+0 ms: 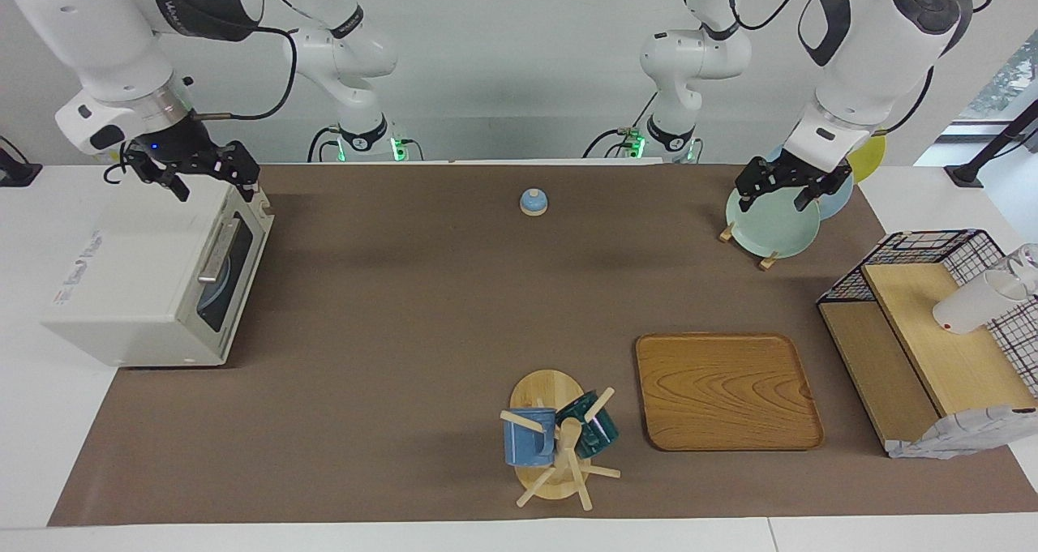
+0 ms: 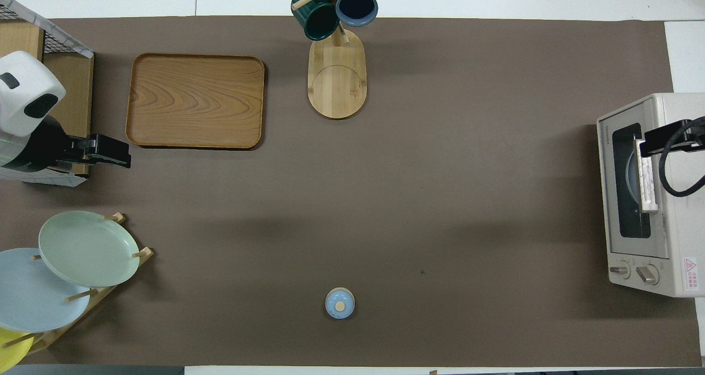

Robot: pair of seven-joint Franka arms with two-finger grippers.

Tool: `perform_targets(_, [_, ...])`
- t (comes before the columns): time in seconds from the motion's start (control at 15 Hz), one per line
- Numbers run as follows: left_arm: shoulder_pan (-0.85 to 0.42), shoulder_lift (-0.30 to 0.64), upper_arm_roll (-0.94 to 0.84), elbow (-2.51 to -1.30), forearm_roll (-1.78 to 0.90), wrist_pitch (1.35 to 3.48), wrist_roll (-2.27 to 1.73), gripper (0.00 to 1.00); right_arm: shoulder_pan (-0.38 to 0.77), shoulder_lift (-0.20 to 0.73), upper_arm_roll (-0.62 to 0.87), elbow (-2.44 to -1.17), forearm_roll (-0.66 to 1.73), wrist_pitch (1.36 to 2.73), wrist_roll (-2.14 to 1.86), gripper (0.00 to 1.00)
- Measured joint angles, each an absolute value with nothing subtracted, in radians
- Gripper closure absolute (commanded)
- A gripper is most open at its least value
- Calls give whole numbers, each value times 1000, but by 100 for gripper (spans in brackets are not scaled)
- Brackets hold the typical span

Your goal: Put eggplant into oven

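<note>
Oven [image 1: 154, 284] door shut, no eggplant visible anywhere. Right gripper [image 1: 195, 171] hangs over the oven top, left gripper [image 1: 782, 187] beside the plates [image 1: 770, 228]; both wide, empty.

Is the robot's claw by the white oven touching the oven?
Apart. The facing view shows the right gripper hanging open above the oven, with a gap.

Matt white casing and dark glossy glass on the oven [image 1: 138, 293] — smooth grained wood for the tray [image 1: 726, 390] — matt brown table cover [image 1: 422, 309].
</note>
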State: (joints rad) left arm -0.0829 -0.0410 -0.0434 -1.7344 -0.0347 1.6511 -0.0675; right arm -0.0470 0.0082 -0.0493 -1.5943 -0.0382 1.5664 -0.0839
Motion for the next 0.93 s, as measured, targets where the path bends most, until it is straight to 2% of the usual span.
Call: perform_targets(0.93, [-83, -41, -43, -1734, -35, 1651, -68, 0, -46, 8, -49, -1594, -24, 1578, -82, 0])
